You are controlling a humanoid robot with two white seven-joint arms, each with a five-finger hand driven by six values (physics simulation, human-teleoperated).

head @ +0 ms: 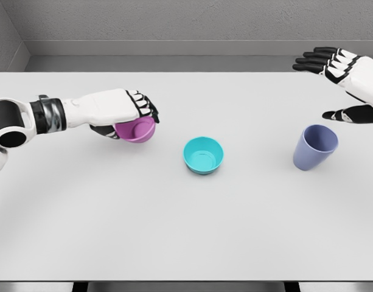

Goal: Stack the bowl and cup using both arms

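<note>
A purple bowl (pixel 137 130) is held at the left of the white table (pixel 186 231), with my left hand (pixel 130 115) curled over its top and shut on it. A teal bowl (pixel 204 156) sits upright in the middle of the table, to the right of the purple one. A lavender cup (pixel 315 146) stands at the right. My right hand (pixel 338 82) hovers above and behind the cup, fingers spread wide and thumb low, holding nothing.
Grey walls run behind the table's far edge. The table's front edge shows near the bottom of the view.
</note>
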